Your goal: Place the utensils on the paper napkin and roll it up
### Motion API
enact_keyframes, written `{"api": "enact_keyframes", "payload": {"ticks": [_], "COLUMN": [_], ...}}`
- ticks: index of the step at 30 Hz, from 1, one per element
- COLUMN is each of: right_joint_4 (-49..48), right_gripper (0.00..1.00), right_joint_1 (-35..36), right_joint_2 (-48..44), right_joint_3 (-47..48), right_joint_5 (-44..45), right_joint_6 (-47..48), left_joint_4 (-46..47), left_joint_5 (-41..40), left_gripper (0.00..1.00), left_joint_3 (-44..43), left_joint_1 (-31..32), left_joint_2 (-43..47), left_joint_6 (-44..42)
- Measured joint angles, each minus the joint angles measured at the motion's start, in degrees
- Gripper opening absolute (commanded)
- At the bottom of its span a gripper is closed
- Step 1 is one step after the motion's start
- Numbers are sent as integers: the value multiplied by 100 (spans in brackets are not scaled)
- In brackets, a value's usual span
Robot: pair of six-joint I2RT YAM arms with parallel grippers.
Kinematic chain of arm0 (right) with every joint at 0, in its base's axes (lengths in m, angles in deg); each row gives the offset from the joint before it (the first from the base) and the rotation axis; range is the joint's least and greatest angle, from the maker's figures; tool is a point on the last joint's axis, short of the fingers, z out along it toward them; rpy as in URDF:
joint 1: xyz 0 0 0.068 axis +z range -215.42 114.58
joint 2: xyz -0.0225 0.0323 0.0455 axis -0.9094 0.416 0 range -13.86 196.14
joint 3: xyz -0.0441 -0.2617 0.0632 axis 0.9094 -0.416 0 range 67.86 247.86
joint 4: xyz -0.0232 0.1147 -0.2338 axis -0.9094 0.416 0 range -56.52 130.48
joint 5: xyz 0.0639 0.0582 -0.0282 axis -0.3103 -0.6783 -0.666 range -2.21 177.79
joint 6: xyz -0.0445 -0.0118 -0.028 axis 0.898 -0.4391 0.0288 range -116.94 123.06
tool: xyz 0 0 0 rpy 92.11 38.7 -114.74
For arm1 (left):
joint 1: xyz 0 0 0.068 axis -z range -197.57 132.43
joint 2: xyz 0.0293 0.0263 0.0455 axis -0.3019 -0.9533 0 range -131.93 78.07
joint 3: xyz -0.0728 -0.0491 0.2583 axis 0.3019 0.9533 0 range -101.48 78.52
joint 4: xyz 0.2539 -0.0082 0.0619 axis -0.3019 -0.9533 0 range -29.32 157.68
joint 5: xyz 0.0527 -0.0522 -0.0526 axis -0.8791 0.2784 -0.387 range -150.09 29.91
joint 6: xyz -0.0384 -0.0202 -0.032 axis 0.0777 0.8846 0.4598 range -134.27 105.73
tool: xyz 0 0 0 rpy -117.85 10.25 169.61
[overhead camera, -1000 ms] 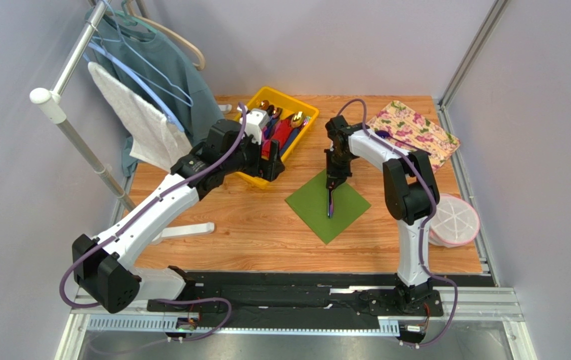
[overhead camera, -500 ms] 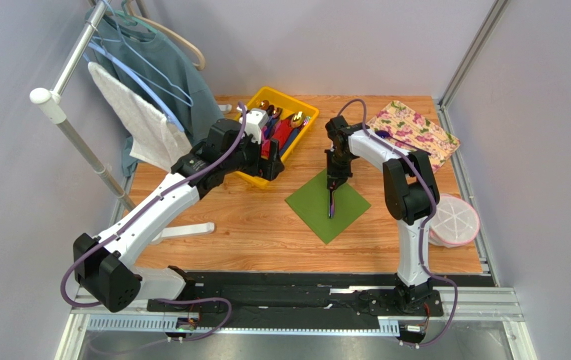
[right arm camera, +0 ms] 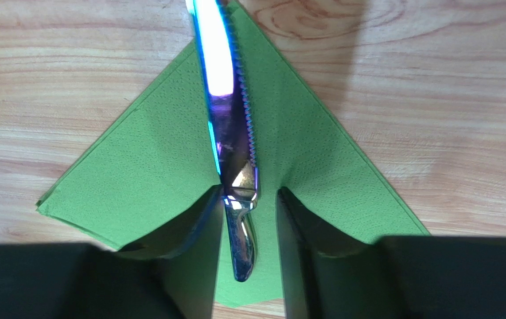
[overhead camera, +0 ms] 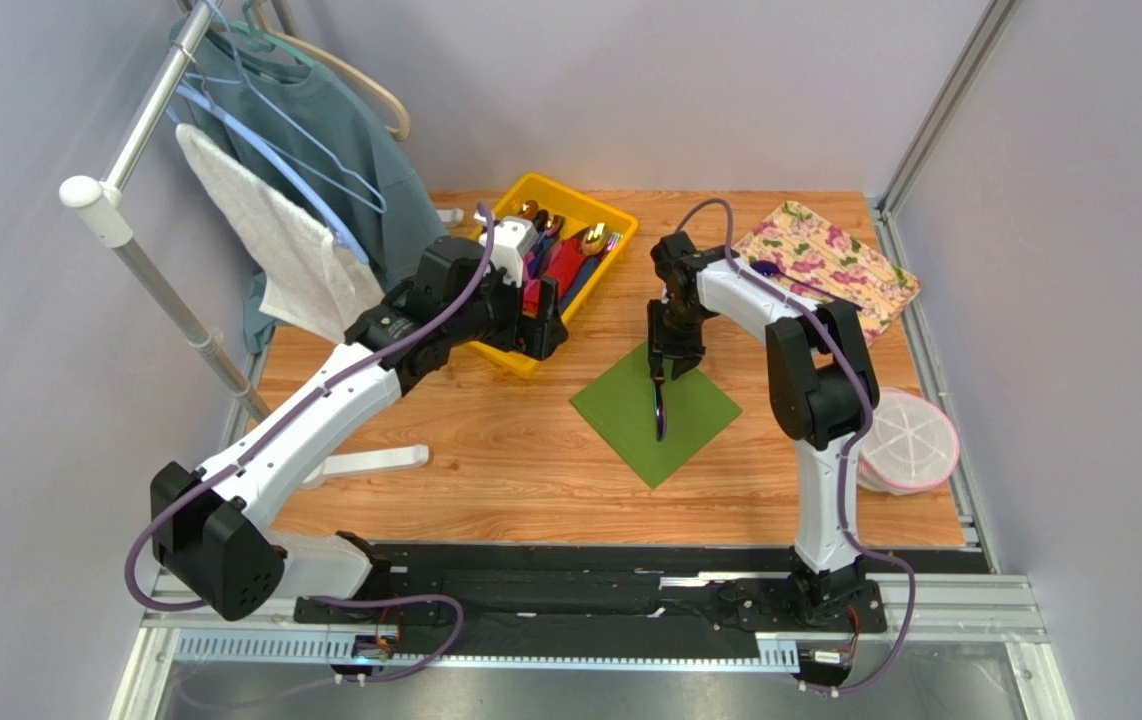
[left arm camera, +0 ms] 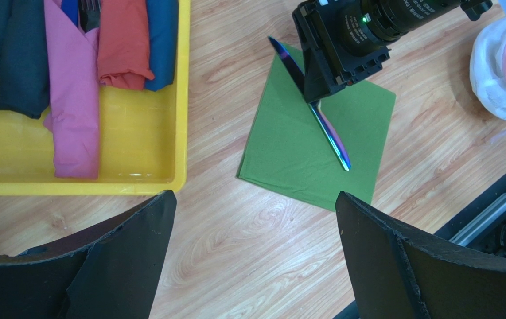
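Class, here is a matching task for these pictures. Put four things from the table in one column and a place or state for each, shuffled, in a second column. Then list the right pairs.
Things
1. knife
2. paper napkin
3. yellow tray
4. floral mat

Places or states
A. at the far right corner of the wooden table
B. holds coloured cloths
C. lies between the open fingers of the right pincer
D. spread flat, green, with one utensil on it

Pairs: 1-C, 2-D, 3-B, 4-A
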Motion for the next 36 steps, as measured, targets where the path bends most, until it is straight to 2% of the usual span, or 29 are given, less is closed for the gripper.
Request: {"api": "enact_keyframes", "payload": {"ticks": [7,9,17,19,20,21,22,23,24,25,26,27,32,35,36], "right_joint_4": [105,208,439,442,448,448,448,437,435,382,365,350,249,127,66], "right_gripper": [46,52,53,52,51,49,47,41,37,34,29,27,20,17,15], "right_joint_1": [0,-2,-302,-463,-522,-590,-656,-688,-691,-669,-640,-603,-378,-267,-229], "right_joint_2": [0,-2,-444,-643,-734,-800,-852,-883,-894,-907,-907,-907,-817,-695,-651], "right_joint_3": [39,170,1180,1283,1303,1307,1296,1255,1198,1056,938,804,319,313,313], "right_joint_5": [-52,-98,-570,-640,-669,-699,-726,-756,-793,-866,-911,-975,-1261,-1303,-1296], "right_joint_6": [4,33,487,586,619,638,647,647,647,634,632,612,527,479,466], "left_joint_4": [-7,-4,-11,-15,-15,-15,-20,-28,-28,-24,-20,-13,46,101,118], "left_joint_5": [24,37,170,260,345,461,592,776,1016,1259,1515,1705,2570,2802,2846], "left_gripper": [99,99,99,90,83,64,56,49,36,31,27,21,9,0,0], "left_joint_3": [-61,-98,-197,-197,-197,-197,-197,-195,-197,-197,-197,-197,-203,-208,-223], "left_joint_1": [-7,-9,-9,-9,-9,-11,-15,-22,-31,-35,-35,-35,-28,-28,-28], "left_joint_2": [0,0,2,2,2,2,0,-7,-31,-72,-142,-240,-1226,-1873,-2090], "left_joint_6": [4,2,-85,-122,-142,-170,-212,-216,-271,-278,-271,-240,-83,94,162]}}
